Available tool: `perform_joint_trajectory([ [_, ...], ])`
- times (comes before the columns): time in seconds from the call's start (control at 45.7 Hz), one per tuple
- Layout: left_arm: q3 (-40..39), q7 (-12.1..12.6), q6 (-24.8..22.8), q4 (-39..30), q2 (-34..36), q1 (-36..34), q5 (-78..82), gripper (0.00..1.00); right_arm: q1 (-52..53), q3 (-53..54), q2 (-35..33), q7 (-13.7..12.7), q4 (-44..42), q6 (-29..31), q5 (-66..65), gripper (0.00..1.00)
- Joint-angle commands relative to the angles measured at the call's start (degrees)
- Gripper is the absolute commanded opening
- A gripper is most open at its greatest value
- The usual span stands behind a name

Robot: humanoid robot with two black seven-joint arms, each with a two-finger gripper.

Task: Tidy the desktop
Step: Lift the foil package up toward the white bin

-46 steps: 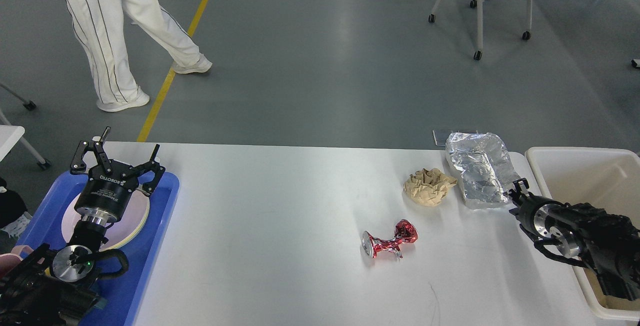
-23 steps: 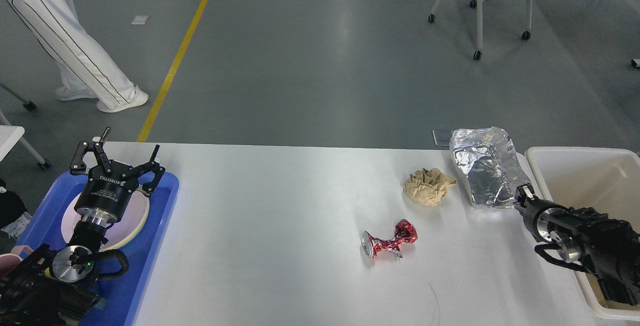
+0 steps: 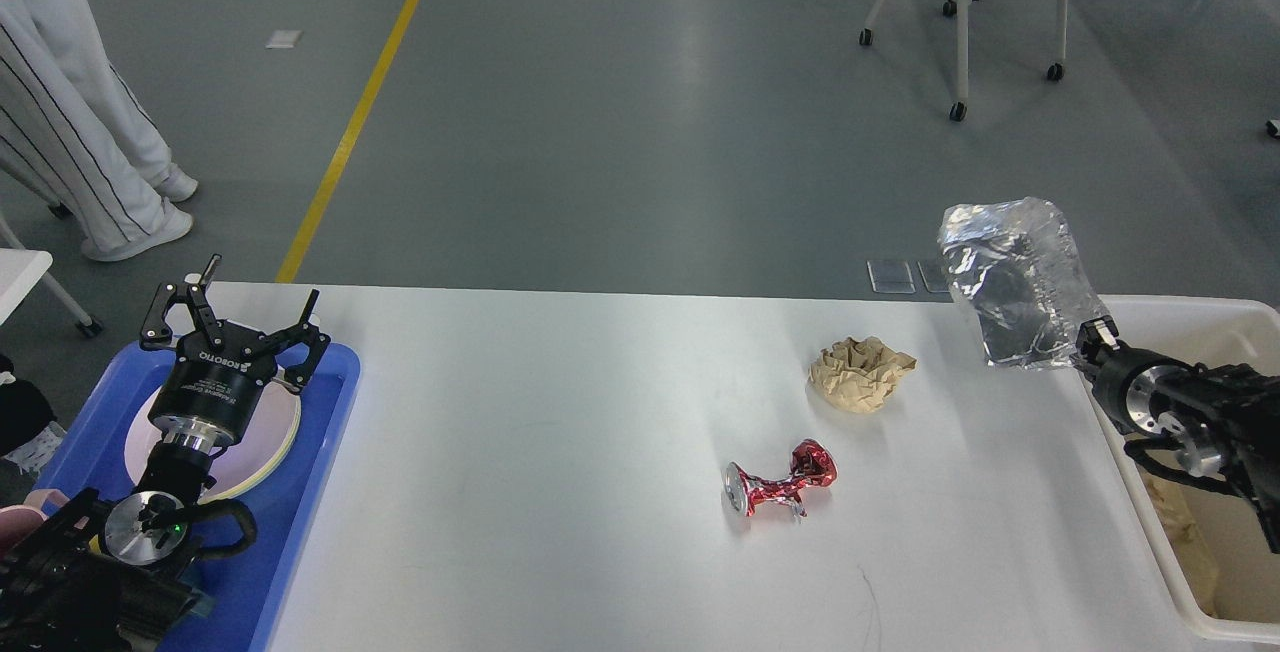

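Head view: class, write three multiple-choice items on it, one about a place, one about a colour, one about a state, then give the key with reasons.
1. Where does the plate lie?
A. in the blue tray
B. on the bare desktop
C. in the cream bin

2. What colour is the crushed can?
A. green
B. red
C. yellow

3. In what state is the foil bag?
A. flat on the desktop
B. inside the bin
C. held up in the air by the right pincer

Key: 1 A, the plate sits within the tray's rim, under the left pincer. 2 B, its crumpled body is red with a silver end. 3 C, the bag hangs above the desktop's far right corner, its lower corner at the pincer's tip.
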Motion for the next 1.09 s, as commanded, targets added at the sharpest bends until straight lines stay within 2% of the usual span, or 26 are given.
perform_joint_trajectory([
  [0.0, 0.00, 0.00, -0.02, -0.04, 0.00, 0.00, -0.03, 0.98, 9.92, -0.87, -6.38, -0.09, 4.58, 9.98, -1.89, 0.00],
  [0.109, 0.00, 0.00, 0.06, -0.04, 0.00, 0.00, -0.03, 0.98, 21.44, -3.41, -9.82, -0.09, 9.85, 20.35, -9.09, 0.00],
  [0.197, 0.00, 0.00, -0.02, -0.04, 0.00, -0.09, -0.03, 0.98, 29.88, -4.30, -11.23, -0.09, 15.91, 25.99, -16.30, 0.00],
  [0.46, 0.00, 0.00, 0.06, 0.05, 0.00, 0.00, -0.03, 0.98, 48.87, -4.56, -13.25, -0.09, 45.43, 34.95, -33.53, 0.00],
  [0.569, 0.00, 0.00, 0.06, -0.04, 0.00, 0.00, -0.03, 0.98, 52.48, -5.96, -12.11, -0.09, 52.75, 36.28, -34.59, 0.00],
  [0.81, 0.00, 0.00, -0.02, 0.05, 0.00, 0.00, -0.03, 0.98, 52.14, -10.44, -11.49, -0.09, 49.77, 35.40, -34.94, 0.00],
  [0.963, 0.00, 0.00, 0.06, -0.04, 0.00, 0.00, -0.03, 0.98, 48.36, -14.40, -13.77, 0.00, 40.64, 33.12, -34.86, 0.00],
  [1.073, 0.00, 0.00, -0.02, -0.04, 0.00, 0.00, -0.03, 0.98, 41.60, -13.79, -15.53, 0.00, 31.50, 29.43, -34.59, 0.00],
])
